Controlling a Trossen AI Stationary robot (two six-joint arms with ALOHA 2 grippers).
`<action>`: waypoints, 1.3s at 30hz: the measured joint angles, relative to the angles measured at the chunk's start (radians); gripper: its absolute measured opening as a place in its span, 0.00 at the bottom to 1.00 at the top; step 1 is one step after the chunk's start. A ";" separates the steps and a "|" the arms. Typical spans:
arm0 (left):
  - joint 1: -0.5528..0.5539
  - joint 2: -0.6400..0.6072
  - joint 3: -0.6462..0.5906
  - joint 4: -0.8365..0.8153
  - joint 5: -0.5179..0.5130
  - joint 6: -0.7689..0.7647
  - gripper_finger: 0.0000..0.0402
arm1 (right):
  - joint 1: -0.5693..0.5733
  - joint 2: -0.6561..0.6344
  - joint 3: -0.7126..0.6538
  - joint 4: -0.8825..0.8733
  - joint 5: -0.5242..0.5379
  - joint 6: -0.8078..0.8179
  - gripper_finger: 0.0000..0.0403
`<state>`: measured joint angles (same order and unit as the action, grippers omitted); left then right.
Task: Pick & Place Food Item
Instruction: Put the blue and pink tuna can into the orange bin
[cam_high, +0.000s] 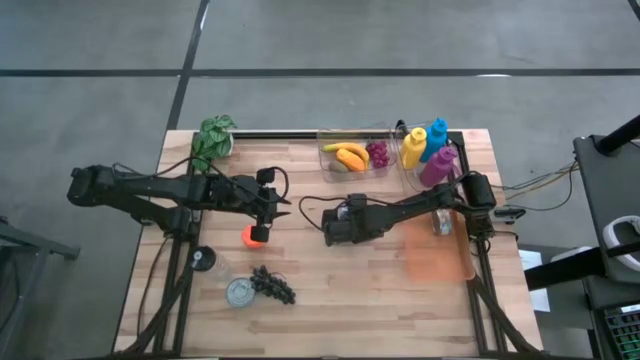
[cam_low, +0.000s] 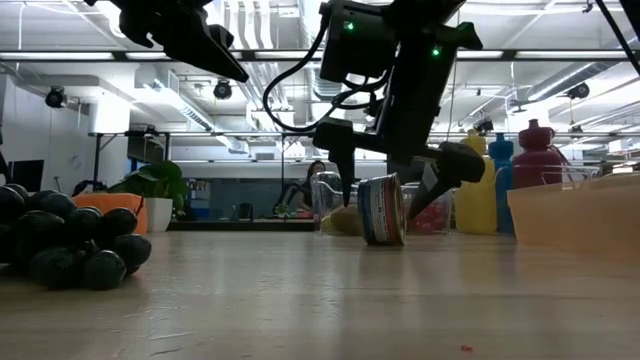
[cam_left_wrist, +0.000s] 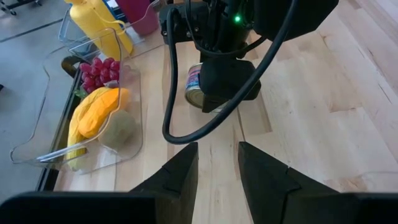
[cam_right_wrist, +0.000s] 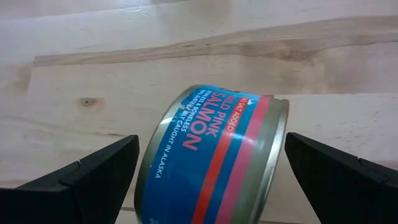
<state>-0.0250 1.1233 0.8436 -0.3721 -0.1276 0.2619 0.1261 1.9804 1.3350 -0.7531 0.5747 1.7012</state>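
A blue and red salmon can (cam_right_wrist: 211, 155) stands on its curved side on the table, also seen in the low view (cam_low: 383, 210). My right gripper (cam_right_wrist: 211, 142) is open just above it near the table's middle (cam_high: 333, 228). One finger stands on either side of the can, with a gap to each. My left gripper (cam_left_wrist: 217, 152) is open and hovers above the table (cam_high: 285, 205), to the left of the can and pointing toward it. An orange food item (cam_high: 255, 235) lies under it.
A clear tray (cam_high: 328, 165) with banana and red grapes sits at the far edge, beside yellow, blue and magenta bottles (cam_high: 428, 150). An orange bin (cam_high: 435, 252) is on the right. Dark grapes (cam_high: 272, 285), a tin (cam_high: 240, 292) and a plant (cam_high: 213, 140) stand on the left.
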 joint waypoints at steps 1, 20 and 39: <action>0.000 0.000 0.000 0.000 0.000 0.000 0.29 | 0.000 0.000 0.000 -0.003 0.000 0.000 0.99; 0.000 0.000 0.000 0.000 0.000 0.000 0.29 | -0.003 0.005 -0.002 -0.009 0.000 0.001 0.95; 0.000 0.000 0.000 0.000 0.000 0.000 0.29 | -0.002 0.005 -0.002 -0.011 0.000 -0.002 0.55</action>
<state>-0.0253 1.1233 0.8436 -0.3721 -0.1273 0.2619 0.1242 1.9854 1.3331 -0.7645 0.5751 1.6994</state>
